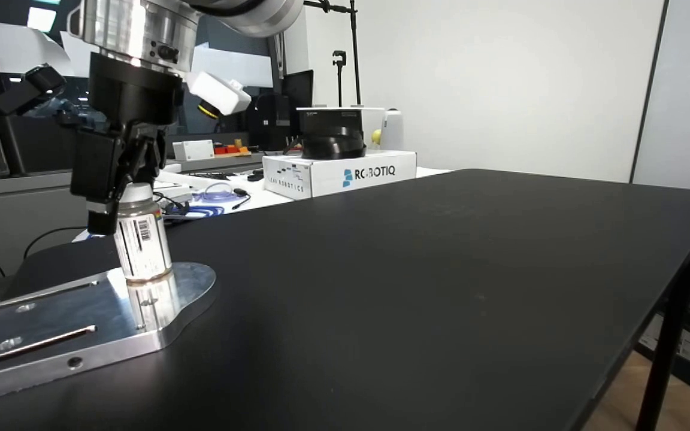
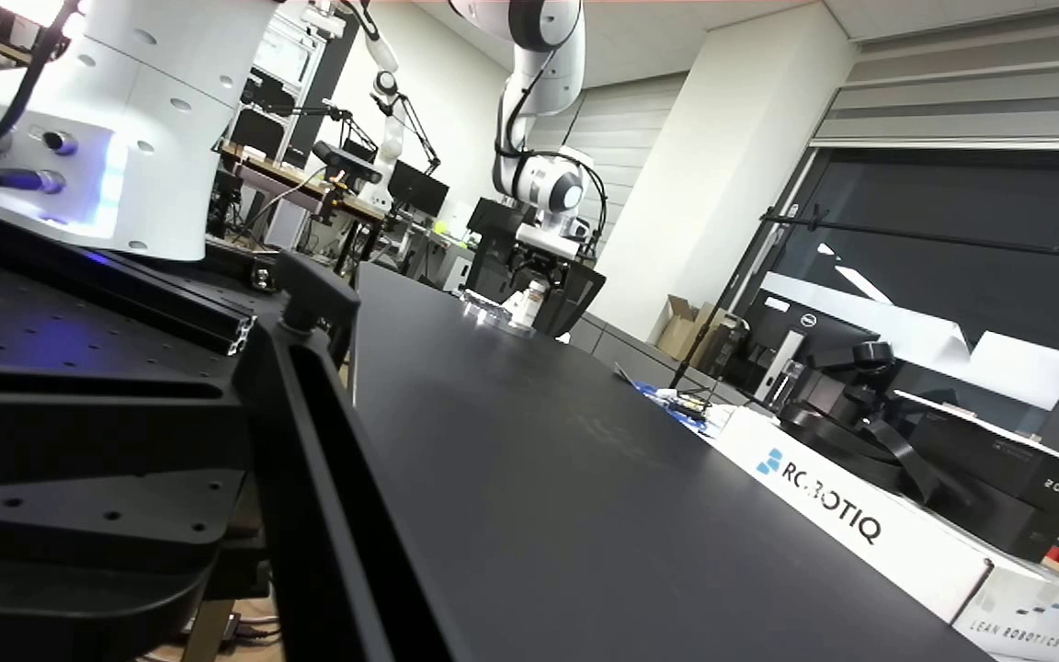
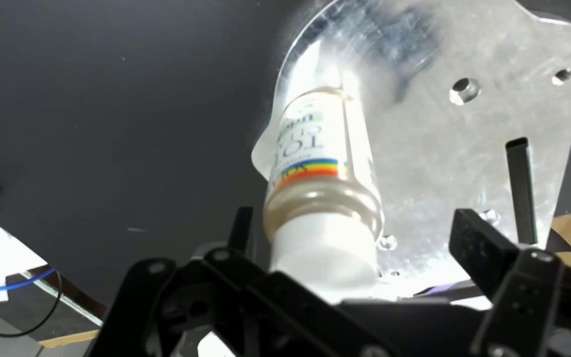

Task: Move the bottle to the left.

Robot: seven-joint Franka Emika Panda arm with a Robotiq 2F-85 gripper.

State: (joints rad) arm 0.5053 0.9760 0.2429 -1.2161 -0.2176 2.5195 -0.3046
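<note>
The bottle (image 1: 144, 248) has a white cap and a silvery-grey body with a white label. It stands upright on a shiny metal plate (image 1: 75, 311) at the near left of the black table in an exterior view. It also shows small in an exterior view (image 2: 529, 302). In the wrist view the bottle (image 3: 322, 163) reaches up between the fingers of my gripper (image 3: 355, 228). The gripper is open, with its fingers on either side of the cap. The left finger is close to the bottle; a wide gap separates the right finger from it. The gripper also shows in an exterior view (image 1: 128, 194).
The plate has slots and holes and a raised edge above the black table (image 1: 417, 287). A white Robotiq box (image 1: 345, 173) with black items on it stands beside the table. Blue cables (image 1: 207, 209) lie on a white surface behind the table edge, near the arm.
</note>
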